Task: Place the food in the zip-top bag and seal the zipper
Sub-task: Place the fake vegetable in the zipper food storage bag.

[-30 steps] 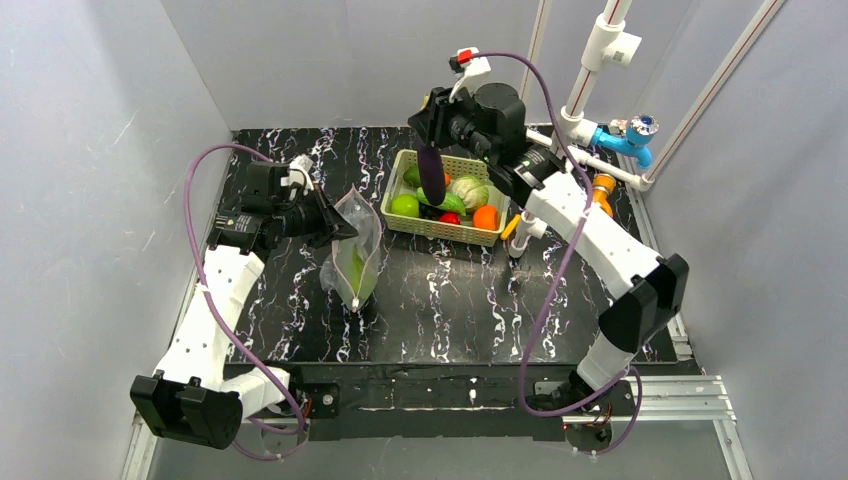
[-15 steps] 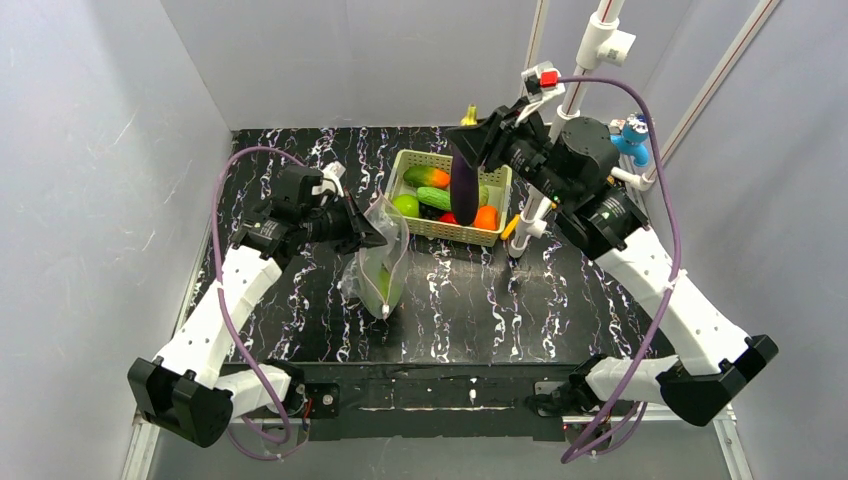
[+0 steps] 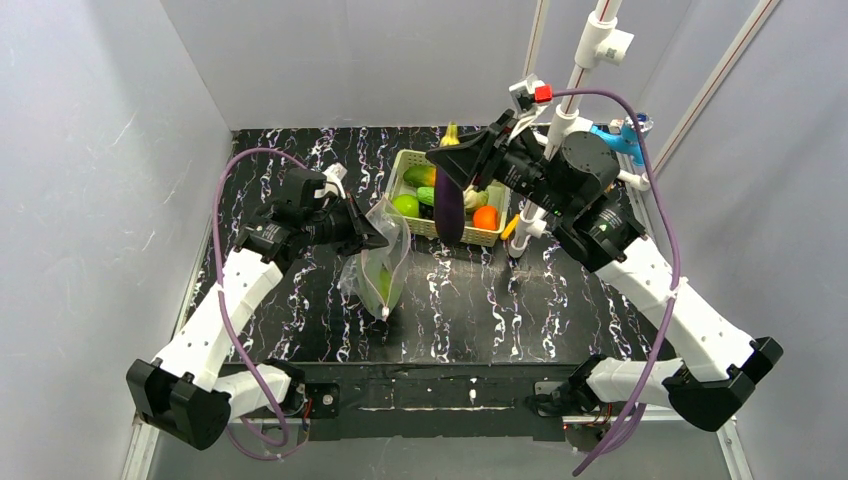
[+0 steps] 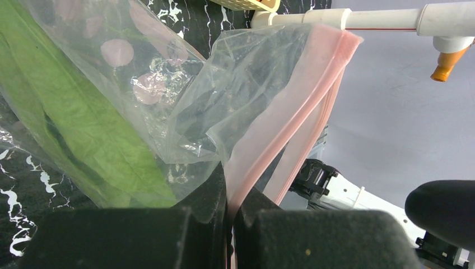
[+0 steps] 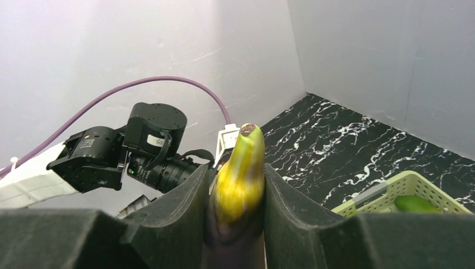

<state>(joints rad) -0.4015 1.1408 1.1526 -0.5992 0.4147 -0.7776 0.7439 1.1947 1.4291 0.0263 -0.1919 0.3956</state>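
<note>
The clear zip-top bag (image 3: 381,262) hangs over the black table with big green leaves (image 4: 84,129) inside. My left gripper (image 3: 374,238) is shut on its pink zipper strip (image 4: 302,95) at one corner of the mouth, where the left wrist view shows the jaws (image 4: 232,196) pinched together. My right gripper (image 3: 458,165) is shut on the dark purple piece (image 3: 449,205). It holds the piece upright by its yellow-green stem end (image 5: 241,168), over the basket's near left edge and just right of the bag. The green apple (image 3: 405,205), orange (image 3: 485,217), mango (image 3: 421,176) and cabbage (image 3: 474,197) lie in the basket.
The cream lattice basket (image 3: 466,236) stands at the back centre of the table. White pipes with a blue valve (image 3: 620,135) run along the back right. A small orange-tipped piece (image 3: 512,228) lies right of the basket. Grey walls enclose the table.
My right arm has swung the dark purple piece from above the basket's middle leftward and higher, closer to the bag. My left gripper has shifted the bag right, then held still.
</note>
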